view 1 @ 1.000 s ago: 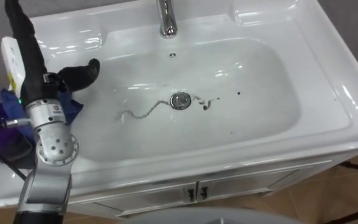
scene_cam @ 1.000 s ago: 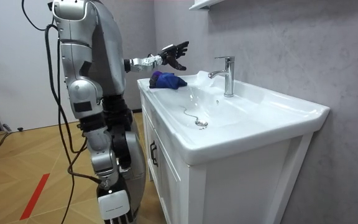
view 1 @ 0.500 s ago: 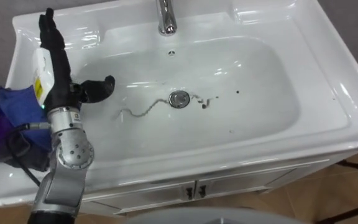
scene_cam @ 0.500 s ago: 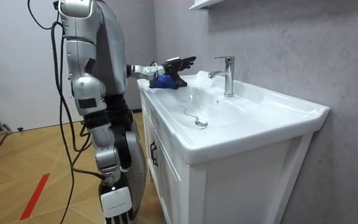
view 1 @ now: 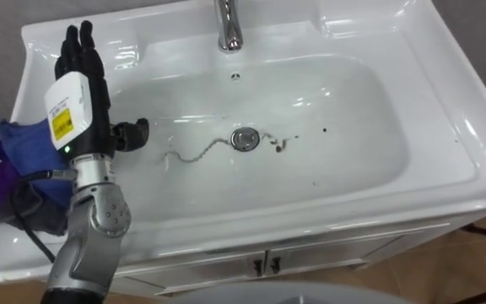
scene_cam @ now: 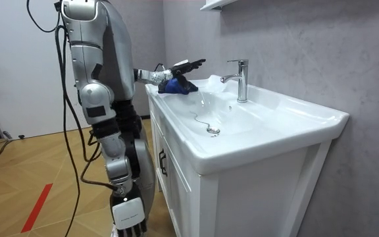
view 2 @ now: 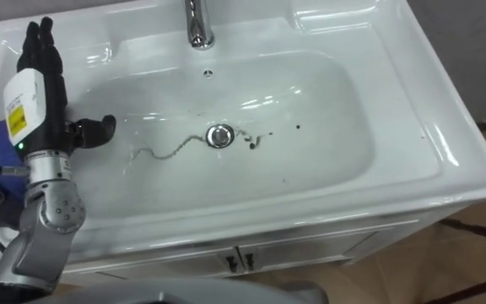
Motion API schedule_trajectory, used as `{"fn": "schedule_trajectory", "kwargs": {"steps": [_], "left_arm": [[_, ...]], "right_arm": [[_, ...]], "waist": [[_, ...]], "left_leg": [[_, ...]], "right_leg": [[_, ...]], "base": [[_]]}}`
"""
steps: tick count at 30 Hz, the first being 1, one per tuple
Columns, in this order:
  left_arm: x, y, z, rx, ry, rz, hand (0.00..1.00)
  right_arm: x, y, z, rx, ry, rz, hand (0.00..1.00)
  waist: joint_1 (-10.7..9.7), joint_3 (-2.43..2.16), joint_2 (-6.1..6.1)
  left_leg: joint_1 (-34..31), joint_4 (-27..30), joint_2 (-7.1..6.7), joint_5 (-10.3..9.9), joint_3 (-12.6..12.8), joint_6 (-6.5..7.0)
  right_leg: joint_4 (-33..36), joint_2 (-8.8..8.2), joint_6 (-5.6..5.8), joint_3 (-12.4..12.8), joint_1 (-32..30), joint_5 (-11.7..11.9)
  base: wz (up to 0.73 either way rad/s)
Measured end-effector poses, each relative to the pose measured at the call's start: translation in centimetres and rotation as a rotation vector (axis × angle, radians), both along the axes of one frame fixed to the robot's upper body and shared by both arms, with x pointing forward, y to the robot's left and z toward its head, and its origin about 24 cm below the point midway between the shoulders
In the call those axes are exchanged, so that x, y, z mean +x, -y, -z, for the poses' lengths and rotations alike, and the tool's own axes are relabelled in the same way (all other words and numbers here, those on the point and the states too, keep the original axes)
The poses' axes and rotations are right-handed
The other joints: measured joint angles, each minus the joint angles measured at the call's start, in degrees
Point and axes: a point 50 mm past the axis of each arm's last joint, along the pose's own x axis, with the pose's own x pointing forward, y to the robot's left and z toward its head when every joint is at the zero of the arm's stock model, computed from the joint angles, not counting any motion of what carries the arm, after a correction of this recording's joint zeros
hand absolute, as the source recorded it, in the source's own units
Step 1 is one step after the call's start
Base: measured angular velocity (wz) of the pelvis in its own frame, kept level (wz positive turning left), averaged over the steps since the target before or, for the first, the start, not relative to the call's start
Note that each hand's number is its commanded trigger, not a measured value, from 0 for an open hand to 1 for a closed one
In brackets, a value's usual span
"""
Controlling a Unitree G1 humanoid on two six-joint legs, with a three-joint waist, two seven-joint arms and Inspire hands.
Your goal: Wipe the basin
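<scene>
Left hand (view 1: 89, 100) is up over the left rim of the basin (view 1: 445, 110), fingers (view 1: 83, 49) straight and close together, thumb poking out toward the bowl, and it holds nothing! The blue cloth (view 1: 24, 145) lies bunched on that left rim, just behind and below the hand. Down in the white bowl, a thin line of dirt snakes left from the drain (view 1: 244, 138), dark specks (view 1: 280, 145) beside it, faucet (view 1: 225, 25) at the back. The robot stands at the vanity's front by a grey wall (scene_cam: 308, 52), on a wood floor (scene_cam: 31, 171). Right hand (scene_cam: 127, 214) hangs at its side; its state I cannot tell.
</scene>
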Motion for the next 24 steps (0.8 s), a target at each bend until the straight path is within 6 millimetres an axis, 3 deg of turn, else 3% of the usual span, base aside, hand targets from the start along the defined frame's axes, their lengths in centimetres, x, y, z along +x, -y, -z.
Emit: {"fn": "schedule_trajectory", "kwargs": {"steps": [12, 20, 24], "left_arm": [[-1.4, -0.7, 0.7, 0.073, -0.009, -0.060, 0.00], [-2.1, -1.2, 1.0, 0.104, -0.016, -0.102, 0.00], [-2.6, -1.6, 1.4, 0.124, -0.050, -0.133, 0.00]], "right_arm": [[-0.6, 0.0, 0.0, -0.001, -0.017, 0.004, 0.00], [-1.1, 0.0, 0.0, -0.007, -0.051, 0.011, 0.00], [-1.5, 0.1, 0.0, -0.008, -0.073, 0.016, 0.00]], "waist": [[0.11, 0.13, -0.48], [0.82, -0.36, -0.94], [1.84, -0.37, -0.97]], "left_leg": [[0.67, -0.13, -0.02, 0.01, -0.19, -0.02], [0.63, -0.13, -0.01, 0.01, 0.18, -0.02], [0.59, -0.12, 0.01, 0.01, 0.03, -0.02]], "right_leg": [[-0.15, 0.00, 0.03, -0.19, 0.32, -0.01], [-0.09, 0.00, 0.03, 0.07, 0.14, -0.01], [-0.06, 0.01, 0.03, -0.11, 0.13, -0.01]], "base": [[0.00], [-0.01], [0.01]]}}
